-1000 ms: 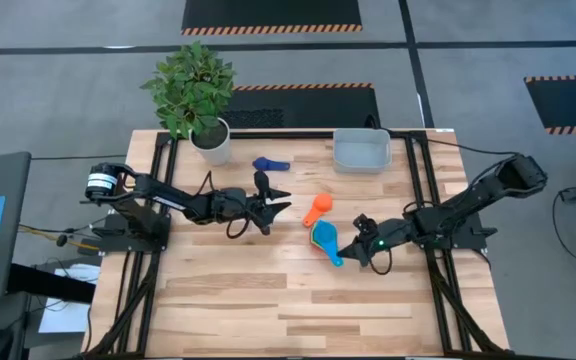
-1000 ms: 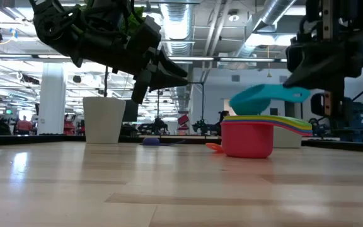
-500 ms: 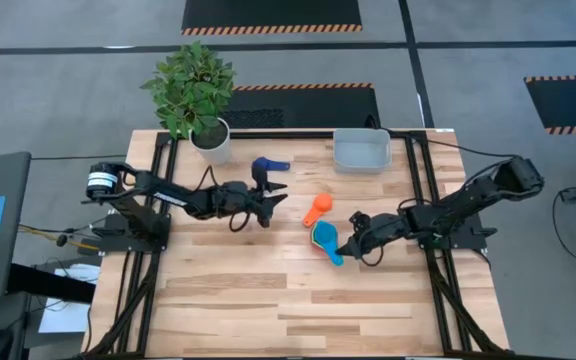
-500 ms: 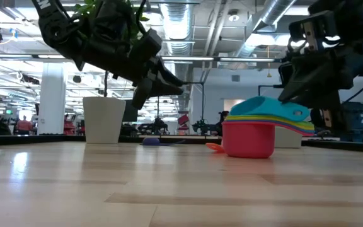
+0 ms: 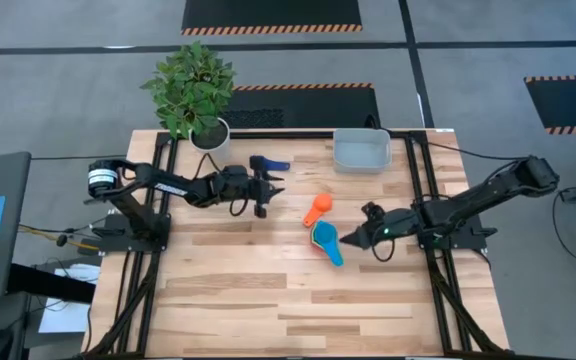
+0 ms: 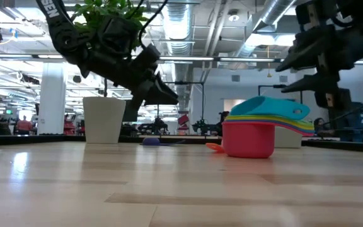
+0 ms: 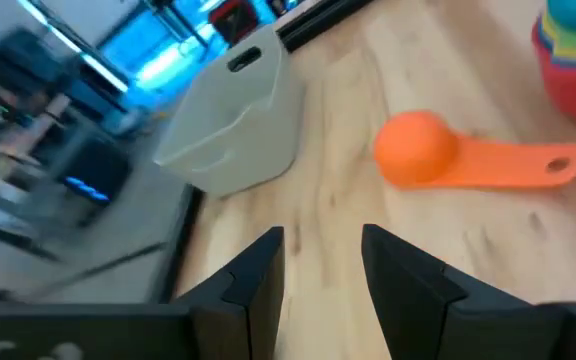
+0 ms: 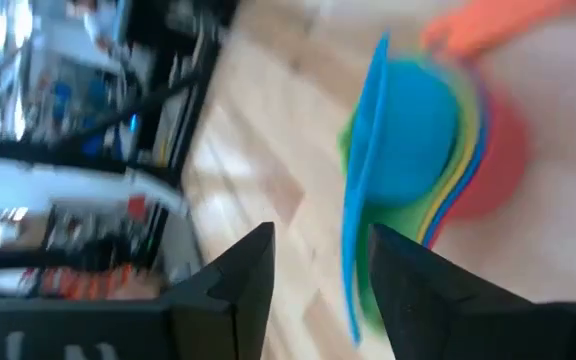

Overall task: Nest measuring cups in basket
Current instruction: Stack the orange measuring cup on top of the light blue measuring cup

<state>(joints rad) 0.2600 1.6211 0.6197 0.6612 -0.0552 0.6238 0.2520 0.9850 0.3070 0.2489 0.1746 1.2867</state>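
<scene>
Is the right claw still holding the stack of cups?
Apart. In the high view the right gripper sits beside the cup stack with bare table between them; it was on the handles a moment ago. The right wrist view shows its fingers open.

Two dark six-joint arms, black housings, loose black cables looping along them; left arm (image 5: 173, 187) has a white-banded shoulder joint with lettering, right arm (image 5: 468, 205) shows a small green light near the wrist; wedge-shaped black fingers (image 7: 253, 275)

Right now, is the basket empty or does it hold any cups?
Empty. The high view shows the basket with nothing inside; the nested stack and orange cup sit on the table.
</scene>
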